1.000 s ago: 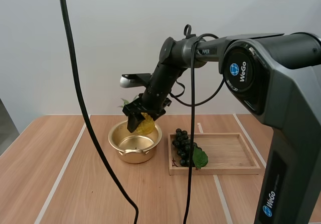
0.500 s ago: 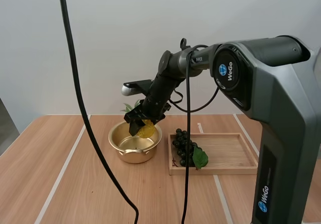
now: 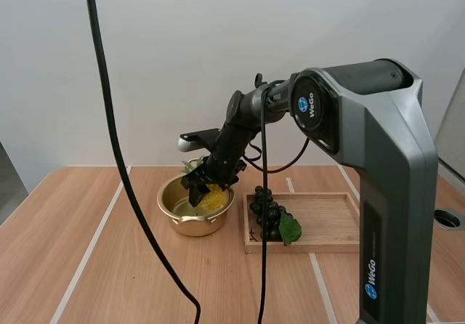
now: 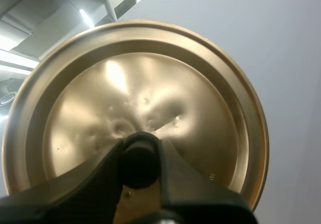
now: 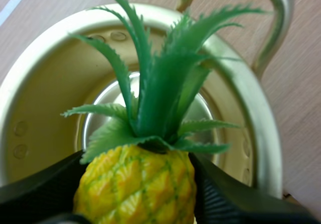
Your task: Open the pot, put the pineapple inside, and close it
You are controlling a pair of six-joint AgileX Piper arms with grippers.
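While above pot [image 3: 190, 224], pineapple [image 5: 138, 184] crown-up, slanted.

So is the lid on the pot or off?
Off. The pot is open on top; the left gripper holds the lid by its knob.

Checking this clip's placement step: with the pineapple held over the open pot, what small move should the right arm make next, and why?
Probably ease down slightly, then open the right pincer. It grips the pineapple by its body at the rim of the pot, whose bare bottom lies beneath. The left pincer holds the lid by its knob, so closing can follow.
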